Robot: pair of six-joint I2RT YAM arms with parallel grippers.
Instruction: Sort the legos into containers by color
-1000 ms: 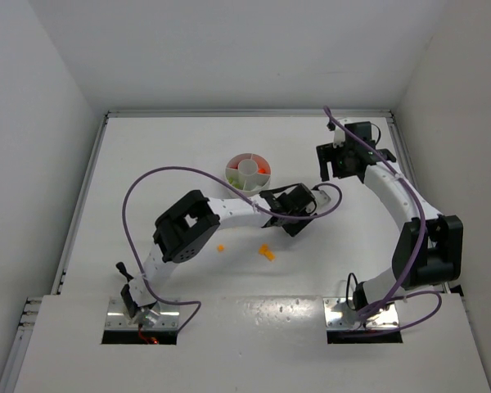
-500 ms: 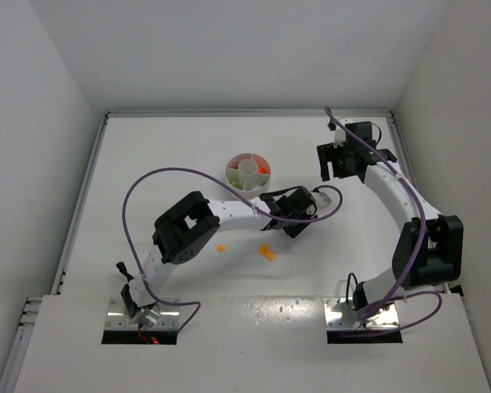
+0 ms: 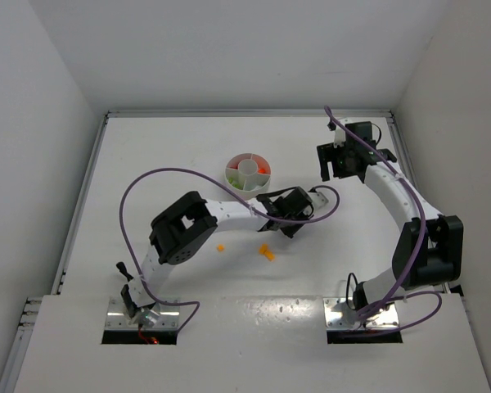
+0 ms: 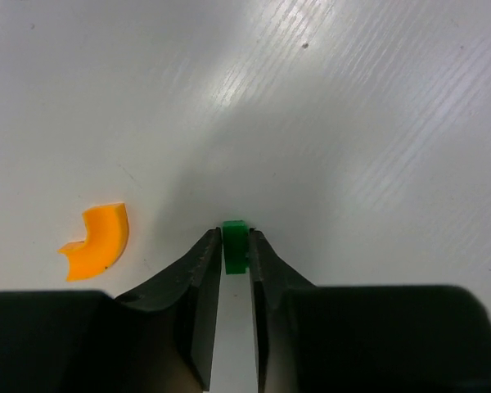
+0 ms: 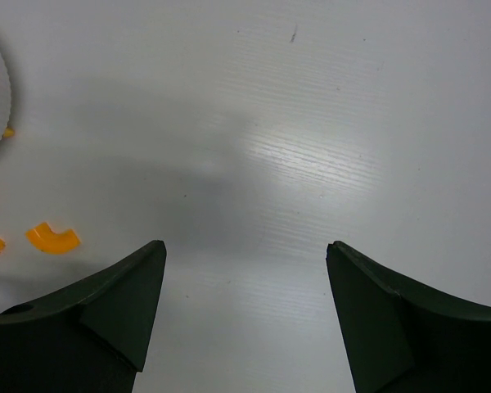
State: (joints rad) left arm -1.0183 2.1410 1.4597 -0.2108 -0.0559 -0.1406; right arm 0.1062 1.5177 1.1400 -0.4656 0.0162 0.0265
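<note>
Overhead, a white table [image 3: 188, 147] is shown, round dish [image 3: 228, 172] upper centre. The right gripper [image 5: 245, 254] is spread, empty. Lower centre in its wrist view, the left gripper [image 4: 234, 236] is pinched onto the flat sides of a green brick [image 4: 234, 250], judged light, stiff, slippery.

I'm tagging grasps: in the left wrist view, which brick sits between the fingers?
The small green brick, flanked by the fingertips of the left gripper; the curved orange brick lies apart on the table.
</note>
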